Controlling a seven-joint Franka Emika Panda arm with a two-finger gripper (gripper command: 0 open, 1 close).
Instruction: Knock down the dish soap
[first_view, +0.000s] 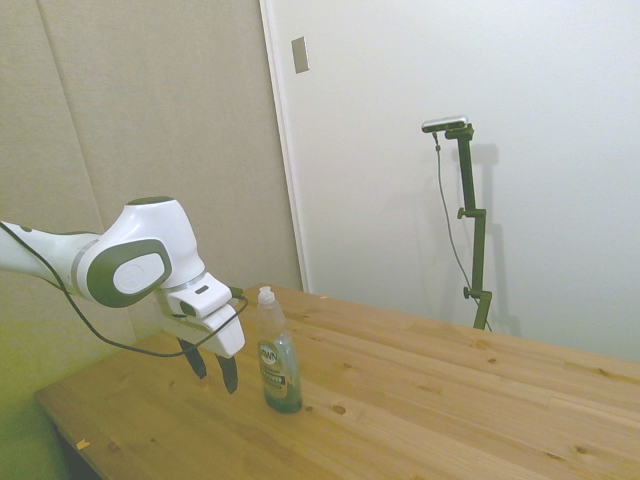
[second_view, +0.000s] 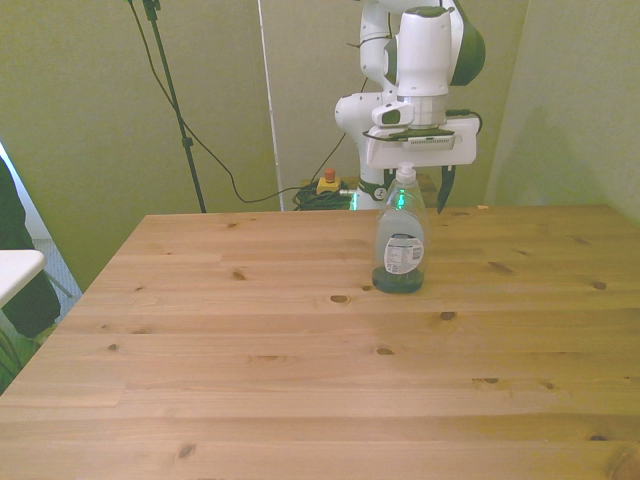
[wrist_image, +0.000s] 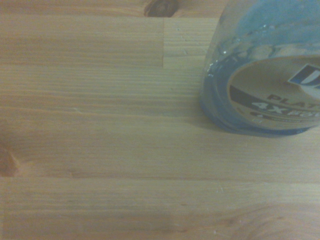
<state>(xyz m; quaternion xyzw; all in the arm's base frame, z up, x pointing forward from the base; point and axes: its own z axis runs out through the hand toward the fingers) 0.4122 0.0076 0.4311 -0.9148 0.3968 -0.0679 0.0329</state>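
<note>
Standing upright toward the back of the wooden table (second_view: 250, 330), the slim clear plastic dish soap bottle (second_view: 400, 245) of green liquid looks light, tall and tippy; you should strike high, near its white cap. Just behind the bottle, the white arm's dark-fingered gripper (first_view: 214, 366) hangs parted, grasping nothing, apparently untouching.

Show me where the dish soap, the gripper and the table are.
dish soap (first_view: 279, 362): side view, on the round label.
gripper (first_view: 213, 370): side view, between the dark fingers' tips.
table (second_view: 250, 380): front view, on bare wood.
</note>
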